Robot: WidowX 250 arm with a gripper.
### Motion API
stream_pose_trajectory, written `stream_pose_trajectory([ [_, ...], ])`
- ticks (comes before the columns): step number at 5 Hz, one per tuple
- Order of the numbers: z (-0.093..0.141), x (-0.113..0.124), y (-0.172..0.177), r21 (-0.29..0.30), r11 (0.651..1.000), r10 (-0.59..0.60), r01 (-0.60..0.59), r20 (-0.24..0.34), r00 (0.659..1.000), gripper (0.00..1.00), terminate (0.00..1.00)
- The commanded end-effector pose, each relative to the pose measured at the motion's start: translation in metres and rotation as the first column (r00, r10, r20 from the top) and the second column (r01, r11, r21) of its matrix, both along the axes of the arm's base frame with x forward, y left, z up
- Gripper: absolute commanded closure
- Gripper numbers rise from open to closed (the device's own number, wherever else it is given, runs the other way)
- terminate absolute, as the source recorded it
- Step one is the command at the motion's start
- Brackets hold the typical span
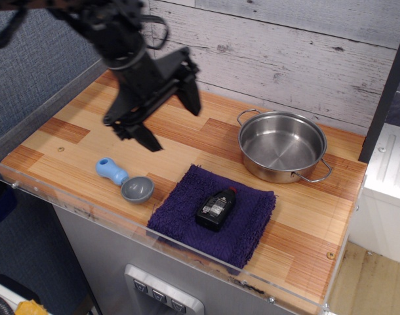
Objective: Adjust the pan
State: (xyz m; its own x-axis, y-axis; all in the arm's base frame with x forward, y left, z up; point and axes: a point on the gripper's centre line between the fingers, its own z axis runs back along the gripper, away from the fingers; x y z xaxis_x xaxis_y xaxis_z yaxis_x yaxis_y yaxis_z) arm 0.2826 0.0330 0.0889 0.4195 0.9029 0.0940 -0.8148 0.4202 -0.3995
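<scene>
The pan (282, 146) is a round shiny steel vessel with two thin wire loop handles, standing upright and empty at the back right of the wooden counter. My gripper (172, 125) hangs above the counter's middle, left of the pan and well apart from it. Its two dark fingers (191, 94) are spread wide, with nothing between them.
A purple cloth (213, 212) lies near the front edge with a small black bottle (216, 207) on it. A grey scoop with a blue handle (124, 180) rests at the front left. A clear acrylic rim (154, 231) borders the counter. A plank wall stands behind.
</scene>
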Motion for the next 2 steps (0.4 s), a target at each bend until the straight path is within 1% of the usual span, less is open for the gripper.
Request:
stream_pose_trajectory([
  [1,0.0001,0.0241,-0.0253,0.046,0.981,-0.188,0.188,0.008,0.982,0.00,0.00],
  [2,-0.0062,0.0321,-0.0329,0.075,0.967,-0.243,0.244,-0.014,0.970,0.00,0.00],
])
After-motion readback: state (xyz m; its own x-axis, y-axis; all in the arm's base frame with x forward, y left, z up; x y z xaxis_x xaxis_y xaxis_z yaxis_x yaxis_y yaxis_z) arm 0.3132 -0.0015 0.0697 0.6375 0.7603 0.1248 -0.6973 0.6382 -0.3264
